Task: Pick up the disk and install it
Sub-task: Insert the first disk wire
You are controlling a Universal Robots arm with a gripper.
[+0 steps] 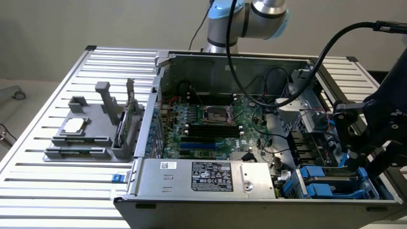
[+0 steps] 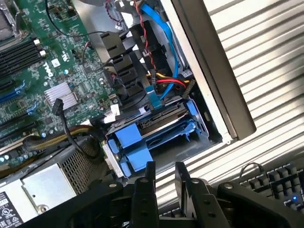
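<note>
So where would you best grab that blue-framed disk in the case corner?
Probably by the blue frame edge of the disk that faces out of the case, coming from the open side; its flat faces sit sunk in the bay, hemmed by walls.

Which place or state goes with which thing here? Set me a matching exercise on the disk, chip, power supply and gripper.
Things:
1. disk
2. chip
3. power supply
4. gripper

Places or states:
A. on the grey fixture, outside the case
B. in a corner of the case, framed in blue
C. above the disk, open, holding nothing
D. inside the case beside the disk, white label up

Pairs: 1-B, 2-A, 3-D, 4-C
</note>
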